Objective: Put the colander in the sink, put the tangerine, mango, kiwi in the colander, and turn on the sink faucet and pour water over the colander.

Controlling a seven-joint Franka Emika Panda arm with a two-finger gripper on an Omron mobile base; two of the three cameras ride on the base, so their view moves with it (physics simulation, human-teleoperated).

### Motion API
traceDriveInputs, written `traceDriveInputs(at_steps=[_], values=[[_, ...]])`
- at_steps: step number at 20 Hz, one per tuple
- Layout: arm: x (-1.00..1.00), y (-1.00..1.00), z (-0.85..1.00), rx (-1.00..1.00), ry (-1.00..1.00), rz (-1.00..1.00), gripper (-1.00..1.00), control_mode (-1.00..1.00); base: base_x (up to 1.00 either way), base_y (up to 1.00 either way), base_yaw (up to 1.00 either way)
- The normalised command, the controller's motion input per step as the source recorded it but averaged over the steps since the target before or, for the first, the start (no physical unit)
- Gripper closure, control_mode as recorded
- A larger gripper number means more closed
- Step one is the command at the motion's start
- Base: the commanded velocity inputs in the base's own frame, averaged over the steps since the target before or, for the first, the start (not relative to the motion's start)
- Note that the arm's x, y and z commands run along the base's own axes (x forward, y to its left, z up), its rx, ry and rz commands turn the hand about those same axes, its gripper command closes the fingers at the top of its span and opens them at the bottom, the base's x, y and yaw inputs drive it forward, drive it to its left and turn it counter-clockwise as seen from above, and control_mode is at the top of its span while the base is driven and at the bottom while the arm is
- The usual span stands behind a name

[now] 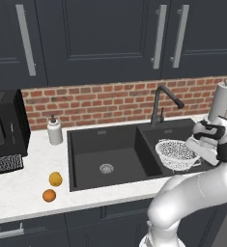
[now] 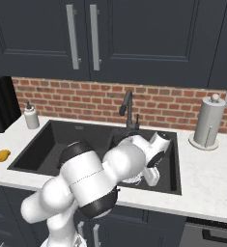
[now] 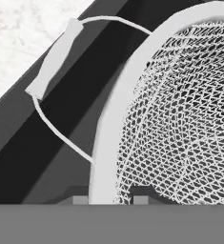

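My gripper (image 3: 109, 199) is shut on the rim of the white mesh colander (image 3: 180, 119), beside its thin wire handle (image 3: 54, 59). In the left base view the colander (image 1: 176, 153) sits tilted in the right basin of the black sink (image 1: 110, 144), with the gripper (image 1: 197, 152) at its right edge. I cannot tell whether it touches the basin floor. The black faucet (image 1: 161, 102) stands behind the basins, and no water runs from its spout. The mango (image 1: 55, 179) and the tangerine (image 1: 49, 195) lie on the counter left of the sink. The kiwi is out of view.
A white soap dispenser (image 1: 54, 130) stands at the sink's back left corner. A black microwave (image 1: 4, 128) sits at far left. A paper towel holder (image 2: 206, 123) stands right of the sink. Dark cabinets hang above the brick backsplash.
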Motion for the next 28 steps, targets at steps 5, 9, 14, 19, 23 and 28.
traceDriveInputs(at_steps=[5, 9, 14, 19, 23, 28], values=[[0.00, -0.16, 0.00, 0.00, 0.00, 0.01, 1.00, -1.00, 0.00, 0.00, 0.00], [0.00, -0.04, -0.04, 0.00, 0.00, 0.00, 1.00, -1.00, 0.00, 0.00, 0.00], [0.11, 0.00, -0.19, 0.00, 0.00, 0.00, 1.00, -1.00, 0.00, 0.00, 0.00], [0.16, 0.03, -0.35, 0.00, -0.02, 0.00, 1.00, -1.00, 0.00, 0.00, 0.00], [0.15, 0.24, -0.37, 0.00, -0.04, 0.00, 1.00, -1.00, 0.00, 0.00, 0.00], [0.03, 0.45, -0.22, 0.00, -0.05, 0.00, -1.00, -1.00, 0.00, 0.00, 0.00]])
